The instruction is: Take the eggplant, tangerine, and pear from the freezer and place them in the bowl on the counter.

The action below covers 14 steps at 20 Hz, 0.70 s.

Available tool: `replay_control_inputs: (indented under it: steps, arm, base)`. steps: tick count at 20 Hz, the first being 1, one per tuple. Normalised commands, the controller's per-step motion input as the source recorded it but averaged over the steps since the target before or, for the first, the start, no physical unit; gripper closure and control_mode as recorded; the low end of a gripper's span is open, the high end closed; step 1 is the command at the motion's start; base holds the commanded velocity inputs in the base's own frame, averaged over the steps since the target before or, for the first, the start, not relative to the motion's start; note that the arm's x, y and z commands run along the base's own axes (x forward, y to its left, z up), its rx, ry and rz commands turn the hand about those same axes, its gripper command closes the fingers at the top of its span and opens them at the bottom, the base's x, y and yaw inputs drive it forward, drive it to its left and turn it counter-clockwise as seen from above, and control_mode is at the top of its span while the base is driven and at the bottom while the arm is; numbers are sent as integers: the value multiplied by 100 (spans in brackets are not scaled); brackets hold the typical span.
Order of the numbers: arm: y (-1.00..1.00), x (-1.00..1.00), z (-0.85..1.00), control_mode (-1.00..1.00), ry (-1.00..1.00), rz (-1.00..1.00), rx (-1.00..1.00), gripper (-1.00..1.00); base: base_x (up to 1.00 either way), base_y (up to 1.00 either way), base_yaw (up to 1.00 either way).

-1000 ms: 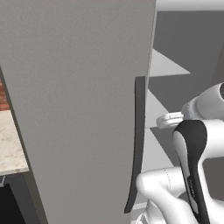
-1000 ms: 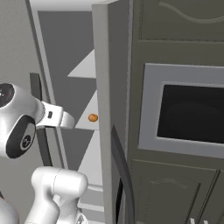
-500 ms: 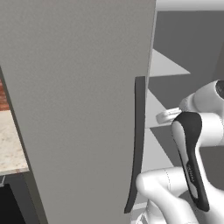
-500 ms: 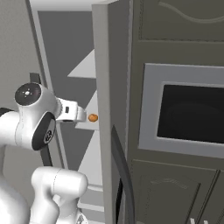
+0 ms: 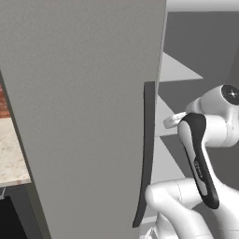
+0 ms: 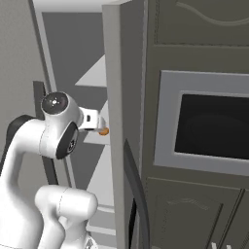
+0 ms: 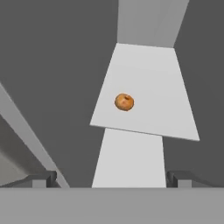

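I have swung the arm up and in toward the open freezer (image 6: 73,58) over the last second; the hand that hung low beside the door edge now points straight at the shelves, so the reach for the first fruit has begun. The gripper (image 7: 111,179) has its jaws spread wide and empty, both tips low at the corners of the hand view. The tangerine (image 7: 124,102) sits alone on a pale shelf (image 7: 166,100), near that shelf's front left part and well ahead of the jaws; in the right base view it peeks out just past the hand (image 6: 103,131). I cannot see the eggplant, pear or bowl from here, so nothing is delivered yet by my reckoning. Room is tight: the open door (image 5: 84,116) with its dark handle (image 5: 145,154) stands close on my right, the freezer's side wall (image 6: 114,97) close on my left, and the shelf's front edge lies between jaws and fruit. I would go in straight, above the shelf lip.
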Motion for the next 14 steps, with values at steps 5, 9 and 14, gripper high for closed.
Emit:
replay_control_inputs:
  steps: [5, 9, 14]
  arm:
    - [-8, 22, -21, -100, 2, 5, 0, -100]
    - [0, 33, -29, -100, 5, 2, 0, -100]
    - [-5, 41, -26, -100, 1, 5, 0, -100]
  base:
    - [0, 0, 0]
    - [0, 0, 0]
    - [0, 0, 0]
